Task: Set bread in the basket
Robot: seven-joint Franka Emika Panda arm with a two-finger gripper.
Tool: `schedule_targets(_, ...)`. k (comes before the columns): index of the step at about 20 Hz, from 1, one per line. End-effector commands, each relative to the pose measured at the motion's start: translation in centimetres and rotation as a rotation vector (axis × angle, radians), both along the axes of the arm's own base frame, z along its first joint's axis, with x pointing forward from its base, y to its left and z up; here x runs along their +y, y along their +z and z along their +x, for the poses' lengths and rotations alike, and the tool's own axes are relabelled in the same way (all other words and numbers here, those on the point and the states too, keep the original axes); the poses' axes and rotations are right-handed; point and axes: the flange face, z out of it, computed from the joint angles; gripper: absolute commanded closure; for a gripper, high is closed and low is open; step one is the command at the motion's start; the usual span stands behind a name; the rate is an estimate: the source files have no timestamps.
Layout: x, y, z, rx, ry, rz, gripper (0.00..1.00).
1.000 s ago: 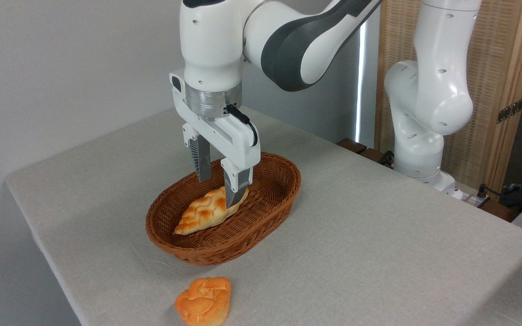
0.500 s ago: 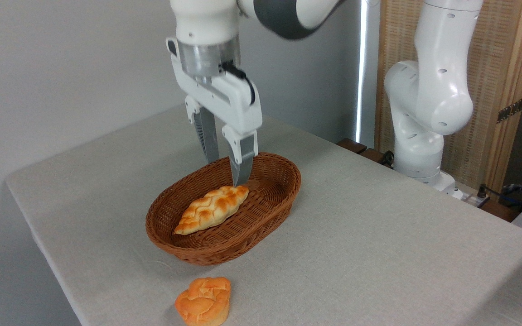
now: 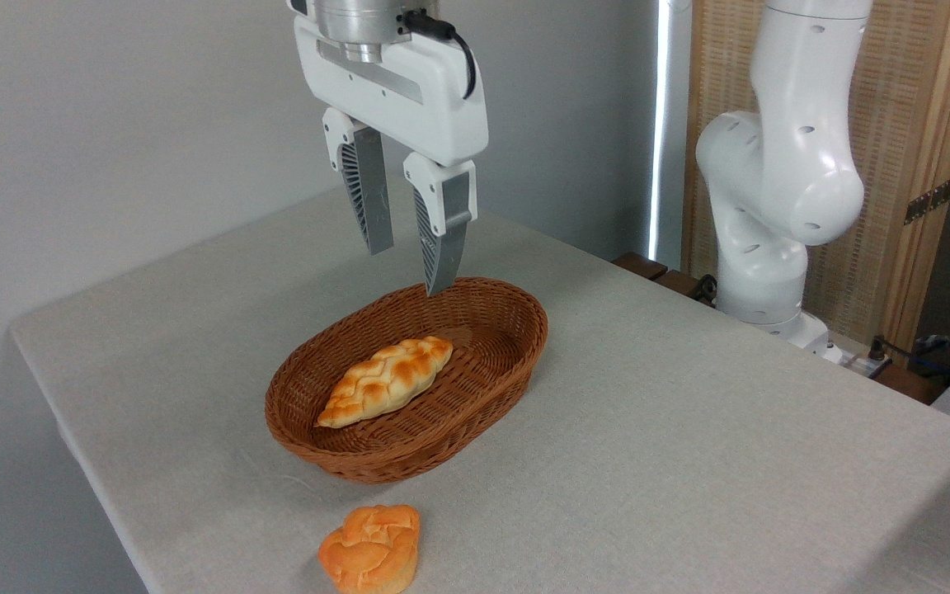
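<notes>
wicker, brown and oval, the basket (image 3: 501, 356) sits near the middle of the table (image 3: 689, 462), its long axis running from lower left to upper right. inside it lies the bread (image 3: 387, 379) — a braided loaf, pale yellow with toasted golden bumps and pointed ends — resting on the woven floor toward the left half of the basket, angled along the same diagonal. nothing is touching the loaf.

above the far rim hangs the gripper (image 3: 409, 268), pointing straight down, its two ribbed grey fingers (image 3: 442, 239) spread apart with clear space between them and nothing held. the fingertips are well clear of the bread; the nearer one shows just over the basket's back edge in this view. the white gripper body and a black cable fill the top of the frame.

on the cloth in front of the basket, near the table's front edge, sits a small round orange bun (image 3: 371, 549), apart from the basket. the robot's white base column (image 3: 772, 190) stands at the right rear of the table, before a wooden-framed panel (image 3: 920, 165) — a grey wall fills the left.
</notes>
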Motion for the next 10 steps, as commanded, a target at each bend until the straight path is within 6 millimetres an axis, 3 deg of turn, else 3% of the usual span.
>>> schedule_targets(1,-3.2,-0.5,1.7,0.040,-0.029,0.145,0.00)
schedule_targets(5,-4.7,-1.6,2.7,0.028,0.015,0.128,0.00)
schedule_targets(10,-4.6,-1.7,3.1,-0.001,0.037,0.109,0.00)
